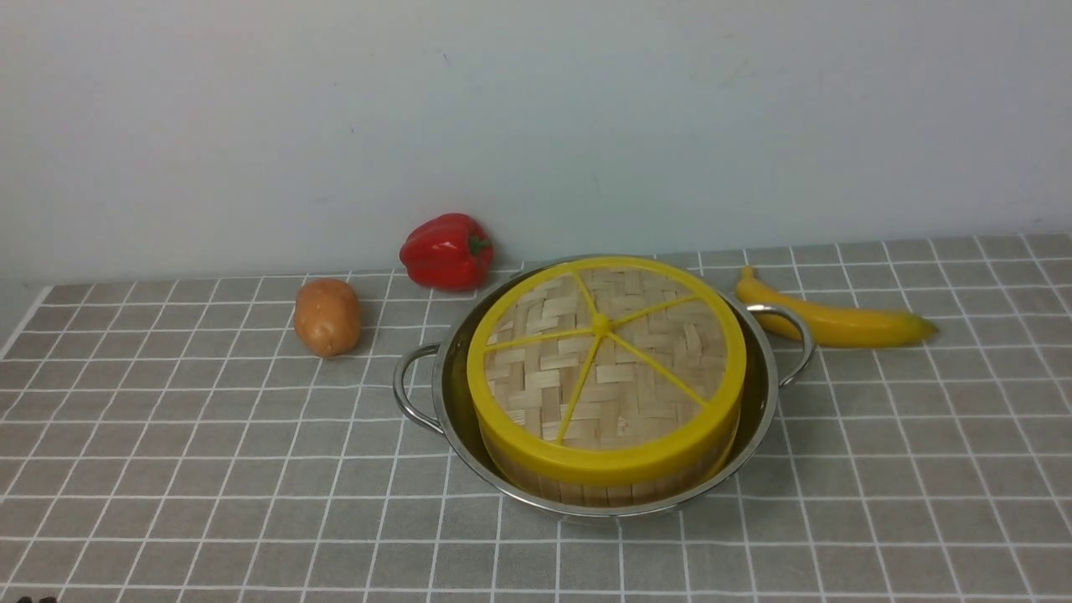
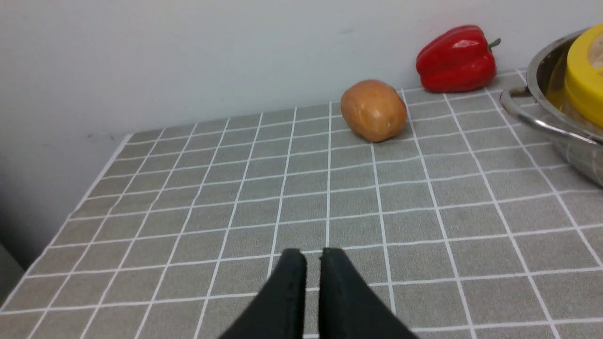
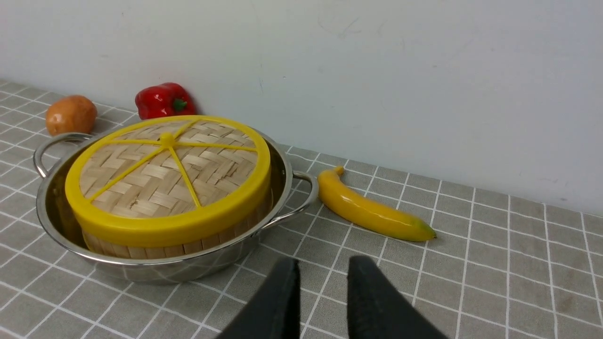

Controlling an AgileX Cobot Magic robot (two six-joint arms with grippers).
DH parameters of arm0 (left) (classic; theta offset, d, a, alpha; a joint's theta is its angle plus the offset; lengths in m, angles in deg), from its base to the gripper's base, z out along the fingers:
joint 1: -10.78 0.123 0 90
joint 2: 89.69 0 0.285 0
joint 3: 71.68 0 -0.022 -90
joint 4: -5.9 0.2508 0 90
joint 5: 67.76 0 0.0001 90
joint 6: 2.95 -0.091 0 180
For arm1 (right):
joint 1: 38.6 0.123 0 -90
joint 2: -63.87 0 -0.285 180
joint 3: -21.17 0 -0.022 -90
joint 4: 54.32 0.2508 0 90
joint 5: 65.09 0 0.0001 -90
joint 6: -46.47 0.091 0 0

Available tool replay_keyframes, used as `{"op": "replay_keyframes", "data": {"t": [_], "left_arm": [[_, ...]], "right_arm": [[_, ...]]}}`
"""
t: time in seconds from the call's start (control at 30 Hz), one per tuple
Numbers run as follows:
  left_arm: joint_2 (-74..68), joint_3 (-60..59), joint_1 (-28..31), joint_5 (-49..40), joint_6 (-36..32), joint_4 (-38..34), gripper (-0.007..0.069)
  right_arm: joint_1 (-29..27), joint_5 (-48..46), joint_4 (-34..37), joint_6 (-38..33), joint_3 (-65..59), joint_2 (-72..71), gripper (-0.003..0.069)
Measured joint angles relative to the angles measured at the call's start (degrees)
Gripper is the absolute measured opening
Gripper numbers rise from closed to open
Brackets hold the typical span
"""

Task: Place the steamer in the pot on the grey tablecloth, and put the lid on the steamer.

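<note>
The steel pot (image 1: 450,400) stands on the grey tablecloth (image 1: 209,469) at mid-table. The bamboo steamer (image 1: 586,490) sits inside it, with only its slatted wall showing. The woven lid (image 1: 607,356) with yellow rim and spokes lies flat on the steamer. The right wrist view shows the same stack: pot (image 3: 188,268), steamer wall (image 3: 188,246), lid (image 3: 169,174). The pot's edge (image 2: 534,120) and the lid's rim (image 2: 584,80) show in the left wrist view. My left gripper (image 2: 313,254) is shut and empty, over bare cloth. My right gripper (image 3: 324,263) is slightly open and empty, in front of the pot. Neither gripper shows in the front view.
A potato (image 1: 327,316) and a red pepper (image 1: 446,251) lie behind and left of the pot. A banana (image 1: 837,322) lies to its right, by the handle. The wall stands close behind. The cloth's left edge (image 2: 70,214) is near the left gripper.
</note>
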Motion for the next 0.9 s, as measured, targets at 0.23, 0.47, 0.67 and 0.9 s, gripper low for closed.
{"op": "replay_keyframes", "data": {"t": [0.23,0.47,0.67,0.9], "left_arm": [[0.00,0.00,0.00,-0.07,0.12,0.00,0.0052],[0.00,0.00,0.00,-0.07,0.12,0.00,0.0054],[0.00,0.00,0.07,-0.07,0.12,0.00,0.0054],[0.00,0.00,0.07,-0.07,0.12,0.11,0.0055]], "right_arm": [[0.00,0.05,0.00,0.00,0.00,0.00,0.0194],[-0.17,0.05,0.06,0.05,0.00,-0.16,0.0210],[-12.13,6.35,2.25,0.81,-3.95,-3.84,0.0225],[-22.37,16.42,3.07,1.37,-17.28,-8.45,0.0239]]}}
